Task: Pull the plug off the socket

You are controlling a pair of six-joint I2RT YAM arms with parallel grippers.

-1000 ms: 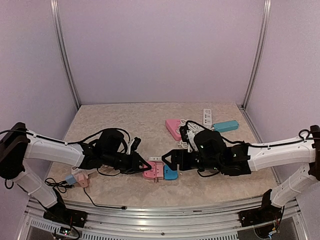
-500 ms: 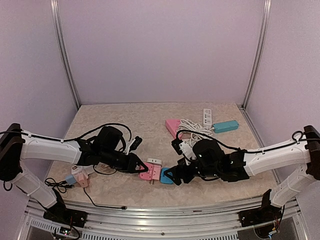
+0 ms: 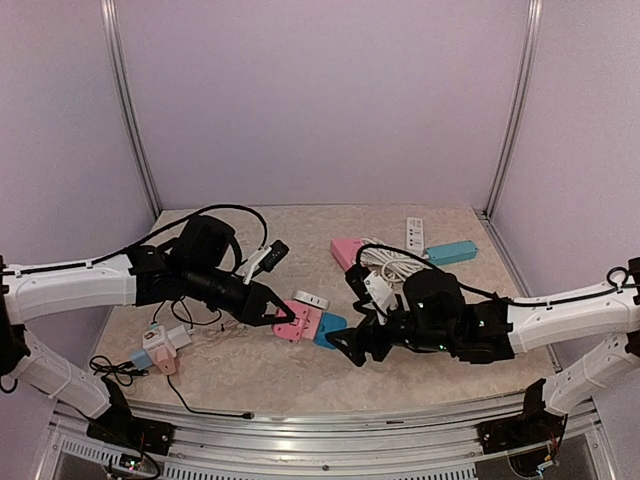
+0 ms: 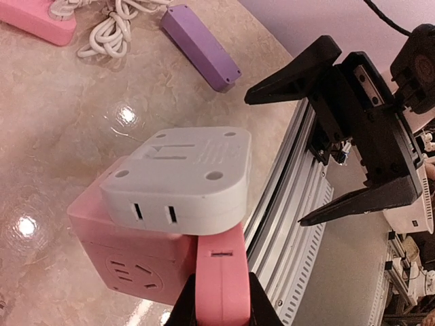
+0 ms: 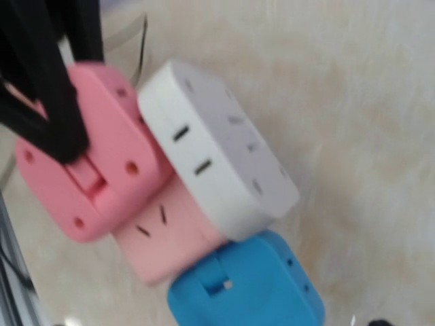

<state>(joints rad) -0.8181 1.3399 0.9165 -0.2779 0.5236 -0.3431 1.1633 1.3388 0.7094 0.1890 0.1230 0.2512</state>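
the desk [image 3: 240, 230] is a beige marbled top. at its back right lie a pink strip [image 3: 346, 256], a coil of white cable [image 3: 390, 250] just beside it, a white strip [image 3: 415, 232] and a teal strip [image 3: 452, 252]. near the front left corner sit small adapters [image 3: 160, 352], with a black cord [image 3: 205, 405] trailing along the front edge.

Robot arms: 2. Grippers: 2, namely left gripper [image 3: 293, 318] and right gripper [image 3: 342, 346].
Power strips at back: 3, namely pink strip [image 3: 347, 252], white strip [image 3: 415, 233], teal strip [image 3: 452, 251].
Coiled white cable [image 3: 388, 257]: 1.
Centre cluster, 4 pieces: pink cube socket [image 4: 129, 272] 1; white adapter [image 4: 180, 180] 1; pink plug [image 4: 221, 278] 1; blue plug [image 5: 245, 285] 1.
Adapter cluster [image 3: 160, 348] at left edge: 3 small pieces (pink, white, blue).
Loose black cables [image 3: 205, 405]: at least 2.
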